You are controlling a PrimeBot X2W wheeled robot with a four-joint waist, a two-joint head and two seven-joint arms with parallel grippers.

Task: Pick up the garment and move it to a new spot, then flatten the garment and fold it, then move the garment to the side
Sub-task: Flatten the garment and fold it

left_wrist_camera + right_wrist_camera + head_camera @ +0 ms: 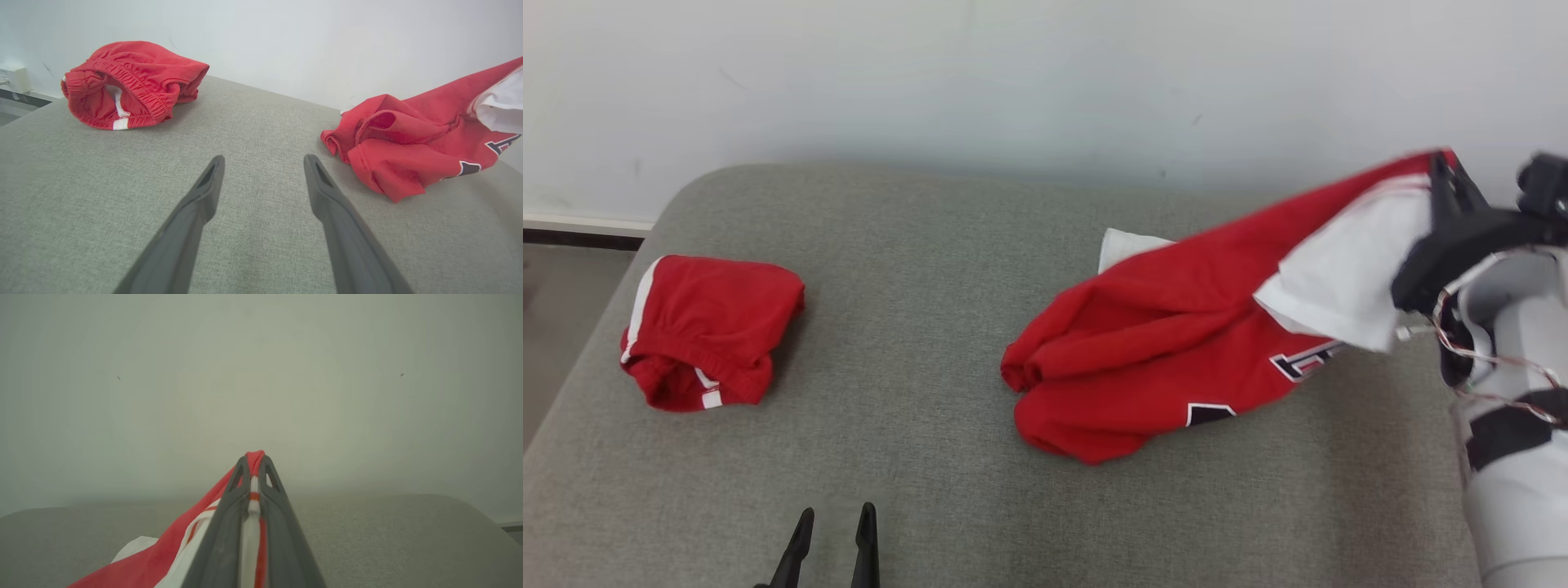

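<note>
The right claw [253, 467] is clamped on the hem of the red-and-white jersey [1160, 343], lifting it; the rest trails on the grey padded bench [931, 269]. The left claw [837, 523] hangs open. Red shorts [711, 327] lie bunched at the left.

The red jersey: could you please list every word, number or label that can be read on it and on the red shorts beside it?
On the jersey, upper lettering: dark, white-edged characters cut off by folds; unreadable, perhaps an "A" in the left wrist view.
On the jersey, lower lettering: a dark fragment only; unreadable.
On the red shorts: no text visible.
</note>
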